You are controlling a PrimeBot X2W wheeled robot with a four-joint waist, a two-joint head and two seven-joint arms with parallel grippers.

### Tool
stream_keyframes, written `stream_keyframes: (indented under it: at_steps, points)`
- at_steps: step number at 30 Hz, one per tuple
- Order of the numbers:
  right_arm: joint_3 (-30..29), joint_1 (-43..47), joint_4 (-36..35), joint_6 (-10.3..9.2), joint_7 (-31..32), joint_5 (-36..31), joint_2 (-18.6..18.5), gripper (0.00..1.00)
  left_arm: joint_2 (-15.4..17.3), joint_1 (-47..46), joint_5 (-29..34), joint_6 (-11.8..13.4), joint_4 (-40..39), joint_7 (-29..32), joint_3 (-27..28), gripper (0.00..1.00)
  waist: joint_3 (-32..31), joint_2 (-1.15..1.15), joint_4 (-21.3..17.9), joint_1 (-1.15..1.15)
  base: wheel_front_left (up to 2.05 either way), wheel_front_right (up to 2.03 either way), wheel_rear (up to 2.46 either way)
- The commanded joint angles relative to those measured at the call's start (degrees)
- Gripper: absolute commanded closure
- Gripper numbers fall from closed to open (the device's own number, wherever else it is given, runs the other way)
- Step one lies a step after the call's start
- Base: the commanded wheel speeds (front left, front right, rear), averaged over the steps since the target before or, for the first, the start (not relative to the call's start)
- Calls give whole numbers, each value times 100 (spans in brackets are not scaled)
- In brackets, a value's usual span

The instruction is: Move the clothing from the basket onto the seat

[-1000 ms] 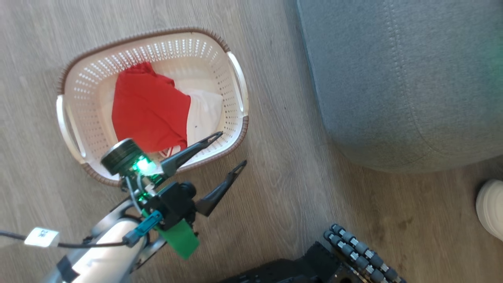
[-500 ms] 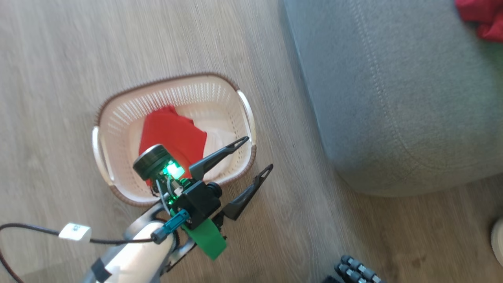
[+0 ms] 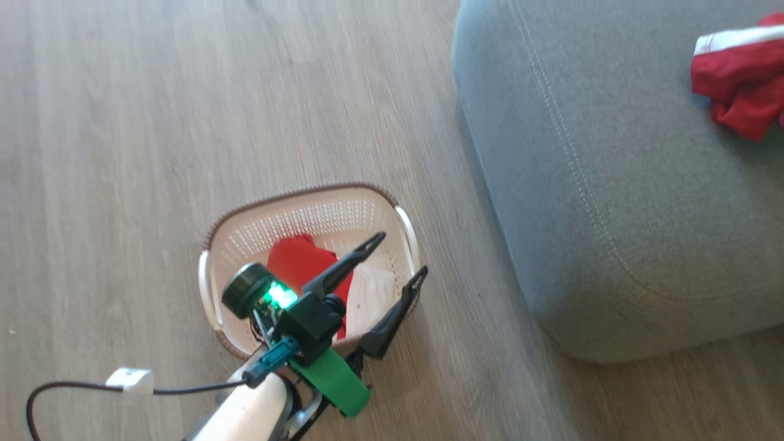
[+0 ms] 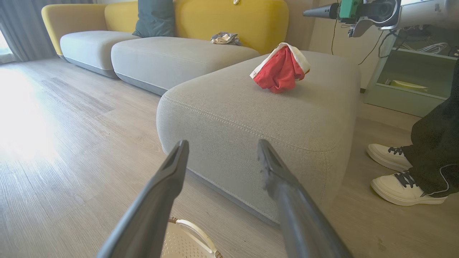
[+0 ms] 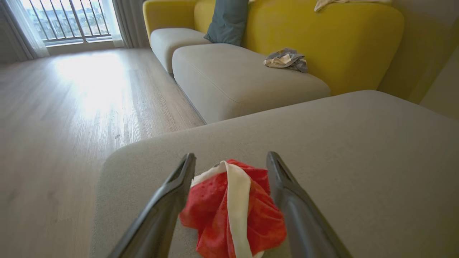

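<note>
The cream basket [image 3: 214,288] stands on the floor with red and white clothing [image 3: 297,263] in it. My left gripper [image 3: 401,254] hangs open over the basket's right side, nothing between its fingers [image 4: 175,168]. In the left wrist view the basket's rim [image 4: 195,234] shows just under them. Right of the basket is the big grey seat [image 3: 612,184], where another red garment with a white band [image 3: 738,86] lies bunched. My right gripper [image 5: 230,159] is open above that garment [image 5: 229,211], apart from it, and it also shows high over the seat [image 4: 312,12].
Wood floor surrounds the basket. A person's white shoes [image 4: 401,179] and dark trouser leg stand by the seat's right side. Behind are a grey and yellow sofa [image 4: 172,53] with a blue cushion and a crumpled cloth [image 4: 224,37], and a pale shelf unit [image 4: 412,82].
The head camera has moved, so the basket sits lower in the picture and the garment on the seat has come into view. My left gripper stays open, now more over the basket.
</note>
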Motion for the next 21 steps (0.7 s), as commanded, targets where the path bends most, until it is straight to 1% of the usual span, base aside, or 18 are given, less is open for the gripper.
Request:
stream_keyframes:
  at_steps: [1, 7, 10, 12, 14, 16, 21]
  points:
    - [117, 103, -282, -1, -72, 104, -230, 0, -36, -39, -10, -6, -152, -29, 227, 0, -243, 0, 118, 0, 0, 0, 0]
    - [524, 663, -1208, -1, -231, 650, -457, 0, -213, 200, 33, -6, -88, -29, 488, 0, -614, 0, 267, 0, 0, 0, 0]
    - [507, 919, -1733, -1, -396, 1125, -400, 0, -297, 291, 22, -6, -82, -29, 619, 0, -759, 0, 367, 0, 0, 0, 0]
    - [567, 1129, -2082, -1, -483, 1247, -401, 0, -347, 346, -7, -6, -81, -29, 710, 0, -847, 0, 434, 0, 0, 0, 0]
    - [608, 1353, -2383, -1, -550, 1324, -341, 0, -382, 401, -20, -6, -71, -29, 796, 0, -943, 0, 505, 0, 0, 0, 0]
    - [654, 1580, -2659, -1, -588, 1483, -190, 0, -419, 466, -13, -6, -51, -29, 936, 0, -1032, 0, 580, 0, 0, 0, 0]
    - [989, 2122, -3303, -1, -649, 1434, 70, 0, -562, 640, 24, 15, -31, -29, 1465, 0, -1216, 0, 791, 0, 0, 0, 0]
